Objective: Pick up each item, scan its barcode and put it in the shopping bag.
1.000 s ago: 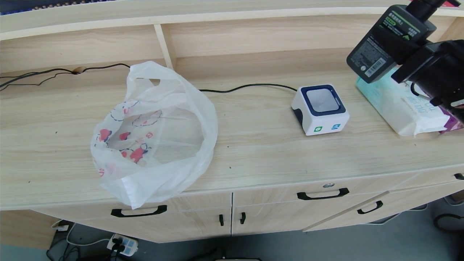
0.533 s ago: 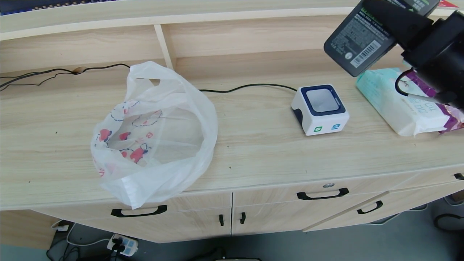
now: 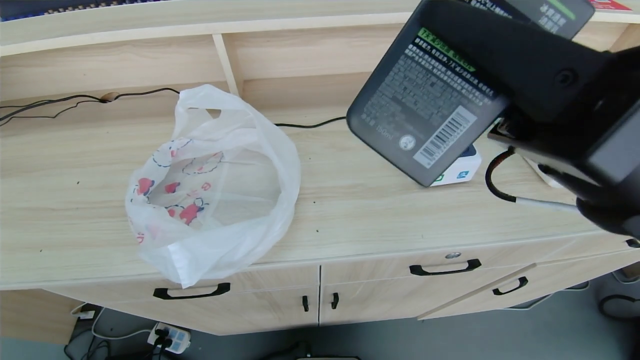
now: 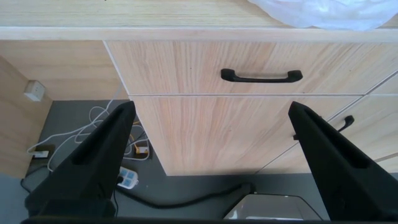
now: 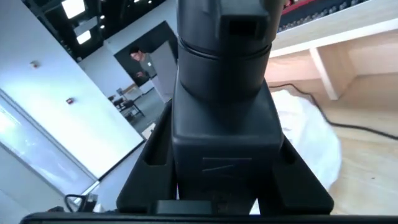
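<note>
A: What's around the work area, and what blocks what?

B: A light wood counter (image 3: 360, 210) w/ a raised shelf at the back. On its left part sits the shopping bag (image 3: 215, 185): thin white plastic, red & blue cartoon print, mouth open upward. A black cable (image 3: 310, 124) runs along the counter from behind the bag toward the scanner (image 3: 462, 170). The scanner is mostly hidden. A dark bottle (image 3: 425, 110) hangs in the air in front of it, so just a white corner w/ a green and a blue icon shows. Below the counter edge are drawers (image 3: 370, 280) w/ black handles (image 3: 445, 270). A power strip (image 3: 170, 336) lies on the floor.

A: What holds the bottle?

B: The right gripper (image 3: 500, 50), clamped on it near the top. The wrist cam shows it pinched from both sides.

A: Any label or writing?

B: The back label faces the head cam: green strip up top, a block of small grey print, a round white mark, and a white barcode patch at the lower corner.

A: And the other arm?

B: The left gripper (image 4: 210, 107) is low, in front of the drawers, fingers spread wide w/ nothing between them
</note>
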Controlling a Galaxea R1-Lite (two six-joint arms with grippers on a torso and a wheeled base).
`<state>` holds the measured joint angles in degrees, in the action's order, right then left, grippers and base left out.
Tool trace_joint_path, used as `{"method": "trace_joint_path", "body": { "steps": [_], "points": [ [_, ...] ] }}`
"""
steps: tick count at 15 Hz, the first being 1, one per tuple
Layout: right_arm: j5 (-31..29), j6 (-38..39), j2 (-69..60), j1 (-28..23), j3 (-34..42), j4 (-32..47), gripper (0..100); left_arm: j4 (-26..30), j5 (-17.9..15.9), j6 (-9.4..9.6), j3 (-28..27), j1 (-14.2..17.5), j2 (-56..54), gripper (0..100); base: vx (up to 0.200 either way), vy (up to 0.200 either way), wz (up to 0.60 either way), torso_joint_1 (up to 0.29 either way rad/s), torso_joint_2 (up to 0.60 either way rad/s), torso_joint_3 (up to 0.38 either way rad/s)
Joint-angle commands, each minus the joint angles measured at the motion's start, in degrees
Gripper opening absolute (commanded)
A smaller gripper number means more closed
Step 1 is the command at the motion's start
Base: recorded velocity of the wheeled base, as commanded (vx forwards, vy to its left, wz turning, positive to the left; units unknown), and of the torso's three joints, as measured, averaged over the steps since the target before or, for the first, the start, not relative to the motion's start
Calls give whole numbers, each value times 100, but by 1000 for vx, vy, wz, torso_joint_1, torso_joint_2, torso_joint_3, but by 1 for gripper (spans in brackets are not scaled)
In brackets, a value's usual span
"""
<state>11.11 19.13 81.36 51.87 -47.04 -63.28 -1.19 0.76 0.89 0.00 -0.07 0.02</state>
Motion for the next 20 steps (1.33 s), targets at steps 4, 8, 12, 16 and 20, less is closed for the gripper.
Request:
{"method": "trace_joint_path", "body": {
  "steps": [4,8,12,16,20],
  "points": [
    [-73,188,-138,535,248,-18,0,-4,4,-1,0,-1,-2,100,0,0,0,0,0,0],
    [-65,320,-243,658,319,0,0,-4,4,8,0,7,-2,100,0,0,0,0,0,0],
    [-65,337,-331,666,547,-9,0,-4,4,8,0,-1,-2,100,0,0,0,0,0,0],
    [-65,487,-410,666,644,-18,0,5,4,8,0,-1,-2,100,0,0,0,0,0,0],
    [-65,478,-402,666,688,-9,0,5,4,8,0,-1,-2,100,0,0,0,0,0,0]
  ]
}}
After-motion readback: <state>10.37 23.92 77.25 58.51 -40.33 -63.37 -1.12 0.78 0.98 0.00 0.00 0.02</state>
